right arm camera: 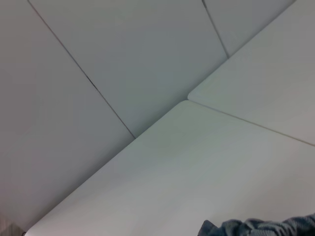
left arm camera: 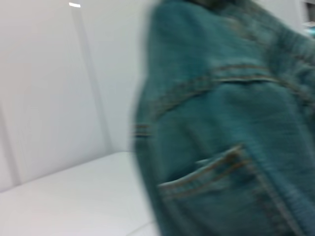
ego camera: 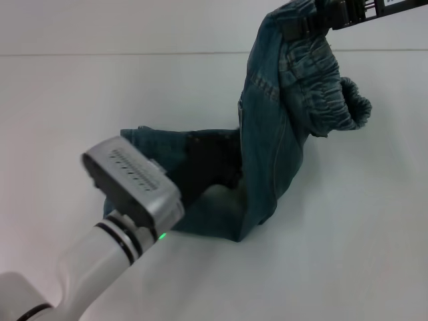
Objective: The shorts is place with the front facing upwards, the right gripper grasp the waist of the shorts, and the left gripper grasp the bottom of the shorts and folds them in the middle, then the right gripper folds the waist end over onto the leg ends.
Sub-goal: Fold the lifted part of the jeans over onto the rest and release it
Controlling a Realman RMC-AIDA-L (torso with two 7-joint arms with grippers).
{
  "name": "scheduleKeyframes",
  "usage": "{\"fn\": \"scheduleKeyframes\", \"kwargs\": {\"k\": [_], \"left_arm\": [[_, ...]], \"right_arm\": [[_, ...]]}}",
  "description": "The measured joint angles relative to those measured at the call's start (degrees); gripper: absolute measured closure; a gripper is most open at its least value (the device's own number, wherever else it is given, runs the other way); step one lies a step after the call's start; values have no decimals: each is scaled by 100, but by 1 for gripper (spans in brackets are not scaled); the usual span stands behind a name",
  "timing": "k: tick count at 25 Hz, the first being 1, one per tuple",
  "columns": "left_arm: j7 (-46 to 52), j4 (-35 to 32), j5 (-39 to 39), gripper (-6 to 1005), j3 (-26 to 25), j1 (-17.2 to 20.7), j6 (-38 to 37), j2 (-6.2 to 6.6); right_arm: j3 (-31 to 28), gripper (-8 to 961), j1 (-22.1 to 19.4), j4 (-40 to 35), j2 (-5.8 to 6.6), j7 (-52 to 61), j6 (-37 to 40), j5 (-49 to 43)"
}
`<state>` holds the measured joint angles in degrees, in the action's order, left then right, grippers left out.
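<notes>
- Gripping the gathered elastic waist of the shorts [ego camera: 328, 100], the right claw [ego camera: 314, 23] is high over the far right part of the worktop [ego camera: 80, 100]; its black fingers are clamped on the denim just above the puckered band.
- From that grip the shorts [ego camera: 267, 147] hang down in a long fold, their lower part lying on the worktop near its middle.
- The left claw itself is hidden behind its silver and white wrist housing, so I cannot tell whether it is apart or together; the left arm [ego camera: 127, 200] reaches in from the near left corner toward the leg ends [ego camera: 154, 140].
- In the left wrist view a stitched pocket [left arm camera: 206, 172] hangs close in front of the camera.
- Judged from the drape, the denim is soft but fairly heavy: it sags under its own weight and will swing if moved fast.
- The thick waistband and the double-stitched hems look like the firmest places to hold; a pinch on a single layer could slip or drag only that layer.
</notes>
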<state>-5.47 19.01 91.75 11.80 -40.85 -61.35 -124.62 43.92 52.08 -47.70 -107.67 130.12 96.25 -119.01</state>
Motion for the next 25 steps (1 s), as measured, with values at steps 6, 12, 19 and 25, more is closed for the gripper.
{"fn": "scheduleKeyframes", "kwargs": {"k": [6,12,19,25], "left_arm": [[22,-164,0,992,-462,686,-702,24],[669,-419,-21,991,-1063,1329,-1578,26],[908,-598,-39,989,-1845,1993,-2368,37],[1379,-921,-44,988,-2354,2426,-2827,44]], "right_arm": [[21,841,-16,60,10,1,12,0],[120,837,93,185,-8,-3,-2,1],[644,833,529,853,-184,-298,-256,1],[1112,830,967,1324,-469,-559,-712,0]]}}
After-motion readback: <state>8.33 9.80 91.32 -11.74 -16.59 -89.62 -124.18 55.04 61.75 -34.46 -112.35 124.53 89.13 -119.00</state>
